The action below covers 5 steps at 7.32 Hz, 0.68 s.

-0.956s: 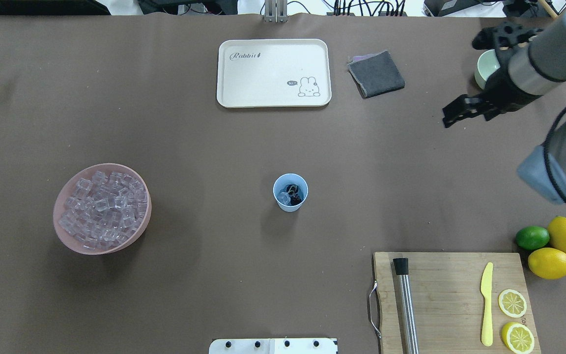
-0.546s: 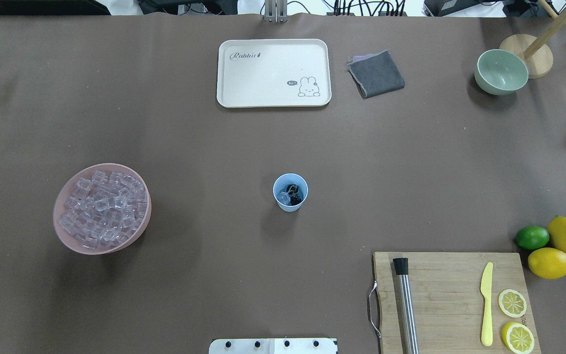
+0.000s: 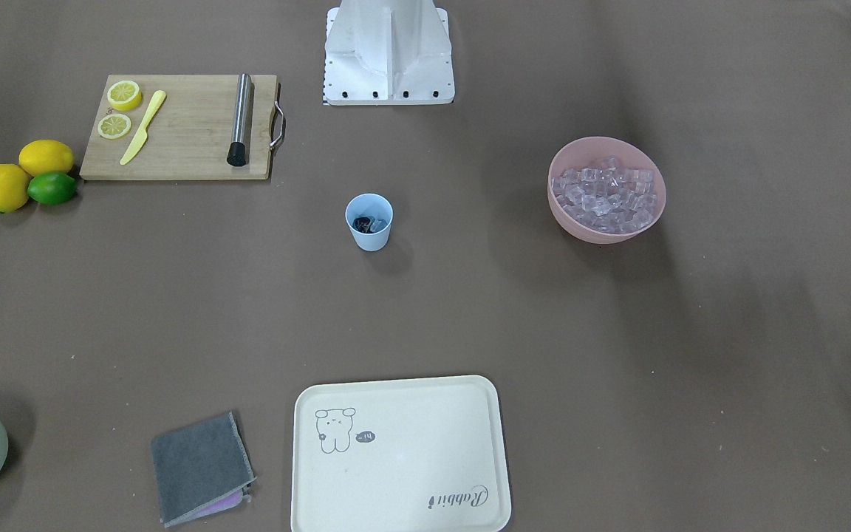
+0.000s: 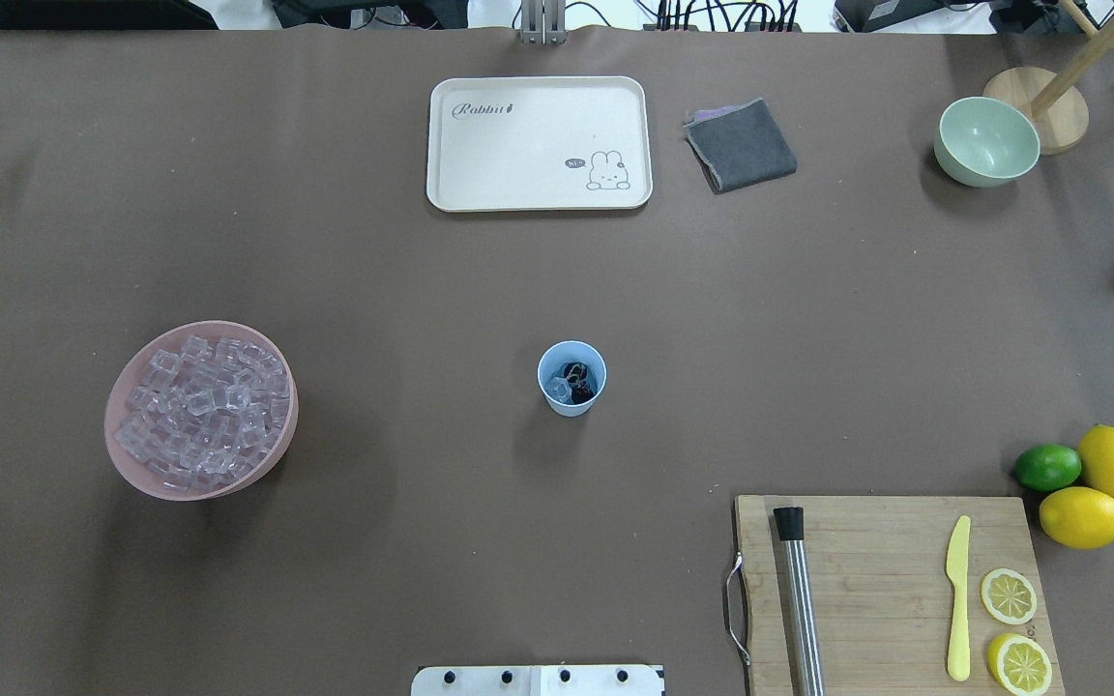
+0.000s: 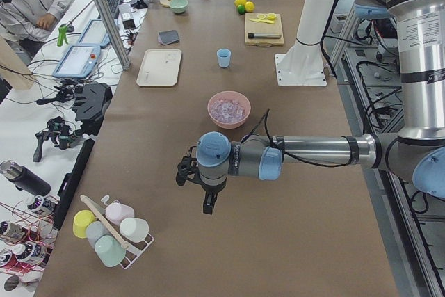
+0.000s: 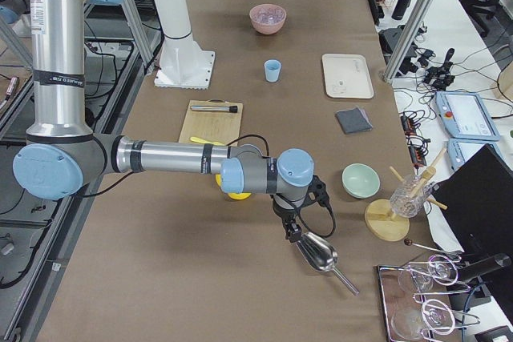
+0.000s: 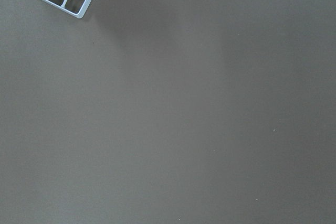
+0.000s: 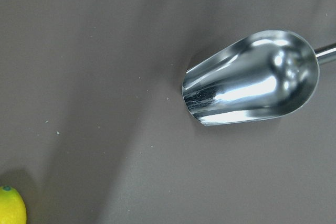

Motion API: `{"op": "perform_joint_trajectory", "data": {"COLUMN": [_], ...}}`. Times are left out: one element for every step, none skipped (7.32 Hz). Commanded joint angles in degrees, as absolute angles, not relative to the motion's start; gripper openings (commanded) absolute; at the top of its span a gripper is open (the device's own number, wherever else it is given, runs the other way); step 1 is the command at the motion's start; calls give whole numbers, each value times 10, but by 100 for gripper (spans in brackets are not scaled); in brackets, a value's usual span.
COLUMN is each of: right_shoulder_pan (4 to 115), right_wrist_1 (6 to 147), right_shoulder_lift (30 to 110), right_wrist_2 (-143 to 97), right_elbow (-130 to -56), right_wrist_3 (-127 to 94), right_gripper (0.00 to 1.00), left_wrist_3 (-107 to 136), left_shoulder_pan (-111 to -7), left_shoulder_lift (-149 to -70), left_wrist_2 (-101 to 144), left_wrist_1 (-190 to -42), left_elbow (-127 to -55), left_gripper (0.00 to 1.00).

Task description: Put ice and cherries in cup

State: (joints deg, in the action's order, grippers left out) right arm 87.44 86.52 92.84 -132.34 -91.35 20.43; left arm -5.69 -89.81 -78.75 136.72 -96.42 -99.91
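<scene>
The light-blue cup (image 4: 571, 379) stands upright mid-table and also shows in the front view (image 3: 368, 222). Inside it lie the dark cherries (image 4: 577, 376) and a clear ice cube (image 4: 558, 390). The heap of ice (image 4: 204, 406) fills the pink bowl (image 4: 228, 488) far to the cup's left. My left gripper (image 5: 197, 187) shows only in the exterior left view, over bare table well past the pink bowl; it is open. My right gripper (image 6: 292, 226) shows only in the exterior right view, just above a metal scoop (image 6: 319, 254); it is open.
A cream tray (image 4: 538, 92), a grey cloth (image 4: 741, 145) and a pale green bowl (image 4: 987, 140) sit at the far side. A cutting board (image 4: 886, 590) holds a muddler, a yellow knife and lemon slices; two lemons and a lime (image 4: 1047, 467) lie beside it.
The right arm has swung out of the overhead view to the right, uncovering the green bowl and a wooden stand. The cup and pink bowl have not moved.
</scene>
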Motion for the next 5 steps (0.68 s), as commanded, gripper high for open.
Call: {"op": "perform_joint_trajectory", "data": {"right_shoulder_pan": [876, 876, 876, 876, 876], "right_wrist_1": [865, 864, 864, 864, 863], "right_shoulder_lift": [925, 925, 925, 925, 925], "right_wrist_2": [-1324, -1324, -1322, -1322, -1322], "right_elbow": [-914, -914, -913, -916, -918], "right_wrist_3": [204, 204, 204, 202, 202], "right_gripper": [100, 100, 100, 100, 100], "left_wrist_3": [-56, -61, -62, -62, -63], "left_shoulder_pan": [-911, -918, -926, -934, -934], "left_shoulder_lift": [-799, -799, -788, -781, -780], "left_wrist_2": [1367, 1366, 1367, 1368, 1363], "left_wrist_1": [-907, -857, -839, -841, -843], "left_elbow": [-1018, -1060, -1086, -1085, -1083], "left_gripper": [97, 97, 97, 97, 97]}}
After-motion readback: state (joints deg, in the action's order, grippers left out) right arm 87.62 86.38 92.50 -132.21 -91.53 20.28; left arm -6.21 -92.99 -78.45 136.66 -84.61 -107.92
